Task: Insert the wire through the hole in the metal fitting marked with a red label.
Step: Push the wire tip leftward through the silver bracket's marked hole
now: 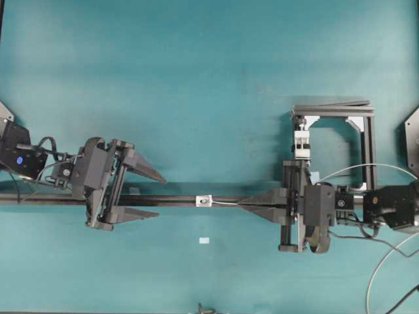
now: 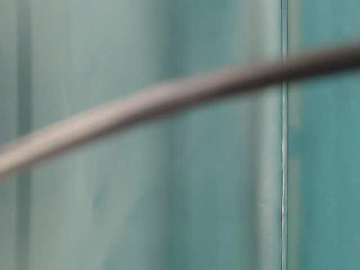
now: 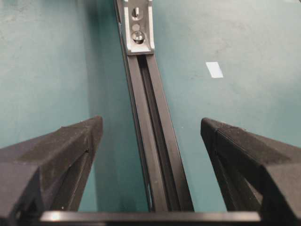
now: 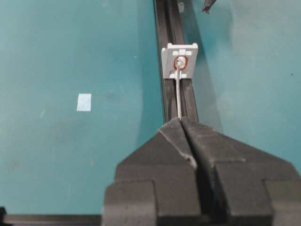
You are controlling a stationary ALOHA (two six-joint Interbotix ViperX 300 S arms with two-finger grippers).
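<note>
From overhead, I see the metal fitting [image 1: 205,201] sitting on the long black rail [image 1: 163,198] that crosses the worktop [image 1: 196,98]. My right hand [image 1: 243,203] lies on the rail line just right of the fitting, clenched on the wire [image 1: 226,203], which runs leftward from the fingertips along the rail's axis to the fitting. My left hand [image 1: 159,195] sits on the other side, farther off, with its fingers spread wide, one each side of the rail, holding nothing. So the right arm is the nearer one, and the fitting lies straight ahead of it.

The table-level view gives me only a blurred cable [image 2: 169,95] across teal; nothing useful.

From the left wrist camera, the open fingers [image 3: 61,155] straddle the rail [image 3: 155,155], and the fitting [image 3: 138,28] stands well ahead at the rail's far end of view.

From the right wrist camera, the shut fingers [image 4: 176,141] pinch the wire [image 4: 178,96], whose tip meets the hole [image 4: 180,62], ringed in red, in the fitting [image 4: 179,60]. I cannot tell whether the tip has passed through. I judge the next move needs a straight push along the wire's own axis.
</note>
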